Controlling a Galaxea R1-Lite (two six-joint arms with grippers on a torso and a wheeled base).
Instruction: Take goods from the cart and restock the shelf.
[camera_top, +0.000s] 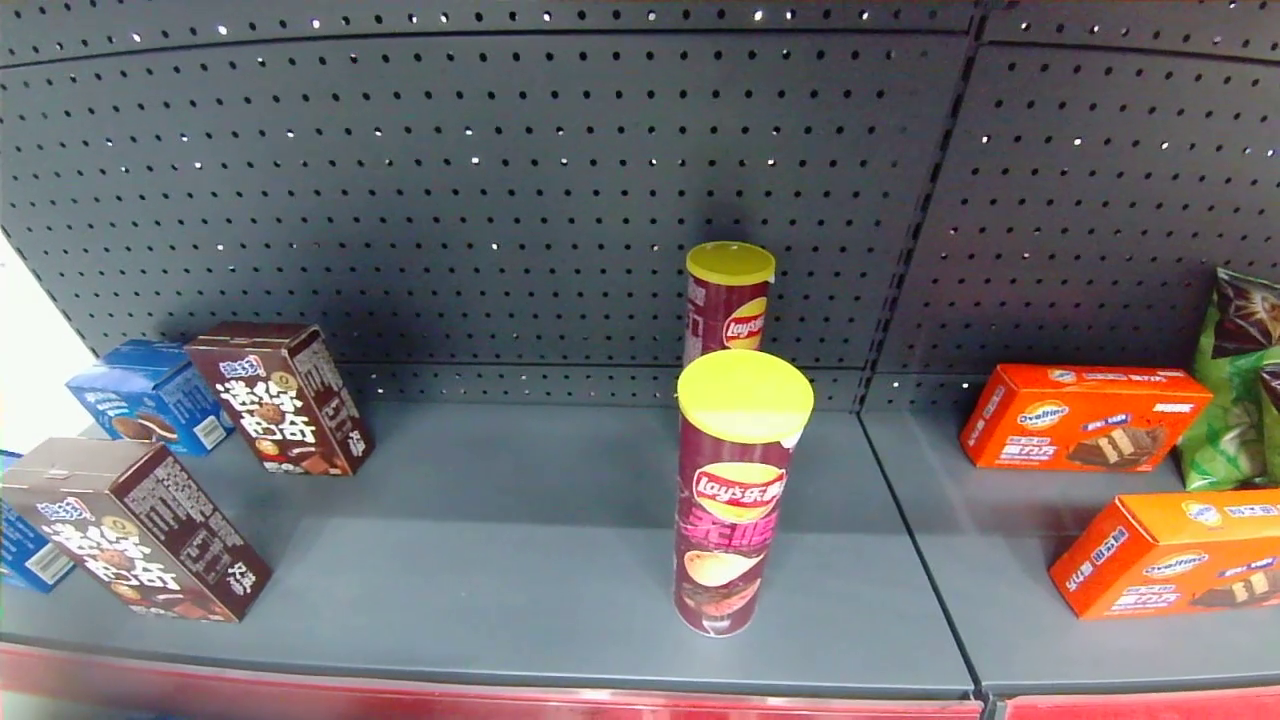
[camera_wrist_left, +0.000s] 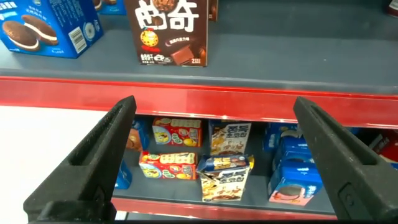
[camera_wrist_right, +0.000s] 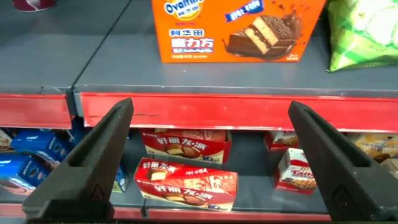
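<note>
Left gripper (camera_wrist_left: 214, 106) spread wide, empty. Brown cookie boxes (camera_top: 285, 400) left of the front chip can (camera_top: 735, 500) — it stands upright on the shelf (camera_top: 500, 560), rear chip can (camera_top: 728, 300) just behind. Probably light, stiff, slick, tippy tubes — pinch mid-body. Orange boxes (camera_top: 1085, 415) to its right. Right gripper (camera_wrist_right: 209, 106) spread, empty.

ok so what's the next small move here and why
Probably pull back from the shelf to fetch more goods: left gripper and right gripper are both open and empty at its edge, and front can and back can already stand on it.
</note>
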